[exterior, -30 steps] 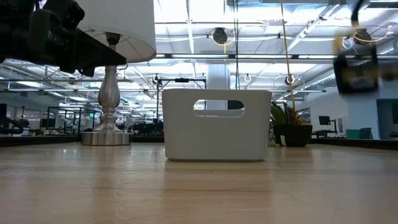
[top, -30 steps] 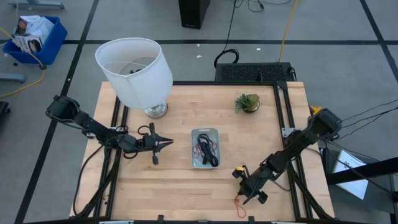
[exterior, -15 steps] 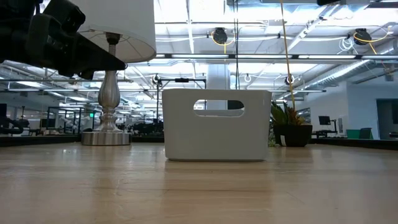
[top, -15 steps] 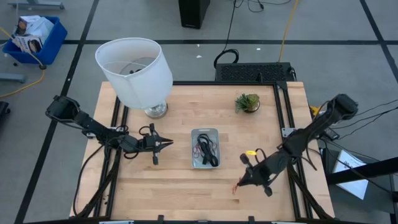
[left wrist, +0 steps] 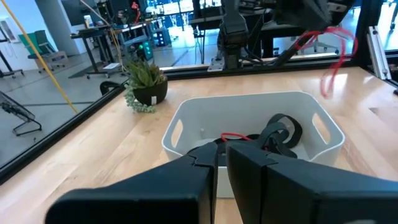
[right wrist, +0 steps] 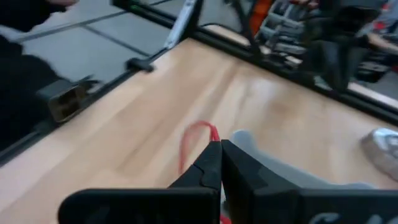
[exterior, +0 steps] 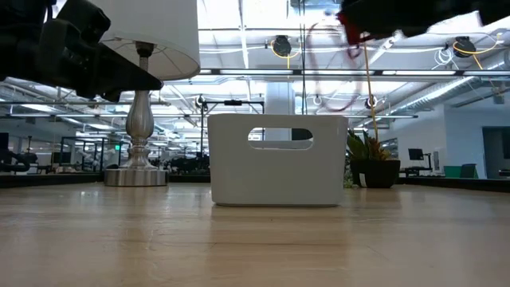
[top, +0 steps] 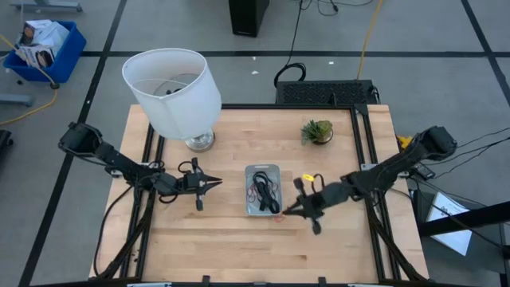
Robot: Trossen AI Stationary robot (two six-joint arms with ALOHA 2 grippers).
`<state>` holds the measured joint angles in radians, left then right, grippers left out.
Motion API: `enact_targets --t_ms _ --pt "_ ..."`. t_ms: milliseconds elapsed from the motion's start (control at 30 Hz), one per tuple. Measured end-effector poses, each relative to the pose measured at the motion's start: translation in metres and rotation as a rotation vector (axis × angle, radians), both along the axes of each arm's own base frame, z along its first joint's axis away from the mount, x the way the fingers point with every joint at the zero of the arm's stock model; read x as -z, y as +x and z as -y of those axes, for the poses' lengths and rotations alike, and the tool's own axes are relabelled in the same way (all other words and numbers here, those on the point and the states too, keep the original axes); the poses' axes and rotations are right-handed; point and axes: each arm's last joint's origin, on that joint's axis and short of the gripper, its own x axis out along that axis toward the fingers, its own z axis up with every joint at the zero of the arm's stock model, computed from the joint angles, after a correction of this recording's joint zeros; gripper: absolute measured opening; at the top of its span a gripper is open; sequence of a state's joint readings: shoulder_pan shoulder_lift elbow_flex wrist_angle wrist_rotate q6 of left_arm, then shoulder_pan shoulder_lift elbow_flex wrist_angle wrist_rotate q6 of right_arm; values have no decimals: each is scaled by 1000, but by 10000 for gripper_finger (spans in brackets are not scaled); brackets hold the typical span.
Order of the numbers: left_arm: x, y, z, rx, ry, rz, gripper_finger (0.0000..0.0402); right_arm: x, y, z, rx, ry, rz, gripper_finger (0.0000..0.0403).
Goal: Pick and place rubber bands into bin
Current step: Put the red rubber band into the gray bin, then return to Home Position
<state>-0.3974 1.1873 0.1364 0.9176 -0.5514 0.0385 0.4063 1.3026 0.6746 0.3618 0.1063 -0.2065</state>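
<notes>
The silvery-grey bin (top: 263,190) stands mid-table with black and red rubber bands (left wrist: 273,134) inside. My right gripper (top: 284,213) is at the bin's near right corner, above the table, shut on a red rubber band (left wrist: 333,56). The band also shows as a loop in the right wrist view (right wrist: 194,134) and as a blurred loop in the low view (exterior: 327,72). My left gripper (top: 215,184) hovers left of the bin, slightly open and empty, pointing at it. My right gripper pinches the red rubber band between its two fingertips at one spot on the loop (right wrist: 213,138). The fingers reach level from the table's right side toward the bin. The band is lifted clear of the table and hangs slack below the fingertips (left wrist: 323,78).
A big white lamp (top: 171,88) stands at the far left of the table and a small potted plant (top: 318,131) at the far right. A blue crate (top: 44,44) sits on the floor beyond the table's far left corner.
My right gripper has swung from the table's near right area toward the bin, moving left and away from the near edge. It has carried the red rubber band, which lay near the table's near edge, up clear of the table. My left arm has kept still.
</notes>
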Motion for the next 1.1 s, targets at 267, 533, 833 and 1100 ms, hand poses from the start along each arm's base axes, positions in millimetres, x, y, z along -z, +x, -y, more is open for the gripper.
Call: enact_targets --t_ms 267,533,833,1100 --pt "0 0 -2 -9 -3 0 42 -3 21 49 171 31 64 0" --pt "0 0 -1 -8 4 -1 42 25 34 78 206 73 -76 0" --pt "0 0 -1 -7 4 -2 42 43 41 80 230 84 -130 3" --pt "0 0 -1 -7 4 -2 42 41 42 79 248 143 -121 106"
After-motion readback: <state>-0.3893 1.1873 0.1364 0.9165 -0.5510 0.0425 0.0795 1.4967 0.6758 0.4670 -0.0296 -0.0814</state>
